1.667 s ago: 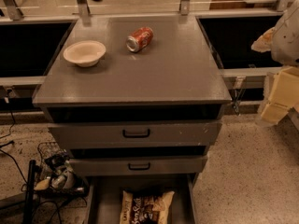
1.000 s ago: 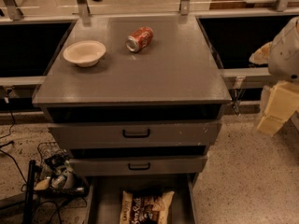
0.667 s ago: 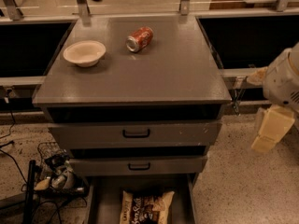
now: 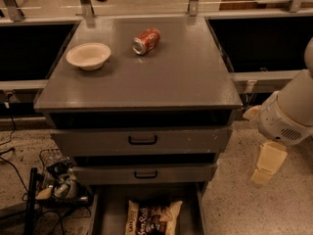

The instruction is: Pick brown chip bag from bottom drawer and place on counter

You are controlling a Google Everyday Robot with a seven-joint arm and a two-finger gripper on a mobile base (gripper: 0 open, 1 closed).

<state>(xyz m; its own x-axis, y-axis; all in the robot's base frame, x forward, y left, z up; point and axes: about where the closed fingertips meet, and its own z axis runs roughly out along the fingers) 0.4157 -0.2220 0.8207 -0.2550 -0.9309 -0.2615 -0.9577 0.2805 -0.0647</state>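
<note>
The brown chip bag (image 4: 152,217) lies flat on the floor of the open bottom drawer (image 4: 109,210) at the lower edge of the view; its lower part is cut off. The counter (image 4: 171,77) is the grey top of the cabinet above it. My gripper (image 4: 266,163) hangs at the right of the cabinet, at about the height of the middle drawer, well right of and above the bag. It hangs from a white arm segment (image 4: 288,112) and holds nothing that shows.
A red soda can (image 4: 146,41) lies on its side and a pale bowl (image 4: 88,56) stands on the counter. The two upper drawers (image 4: 142,140) are shut. A clutter of cables and a wire basket (image 4: 56,177) sits on the floor at left. Black bays flank the cabinet.
My arm and gripper have come down and leftward along the right side of the cabinet. The bag, can and bowl have not moved.
</note>
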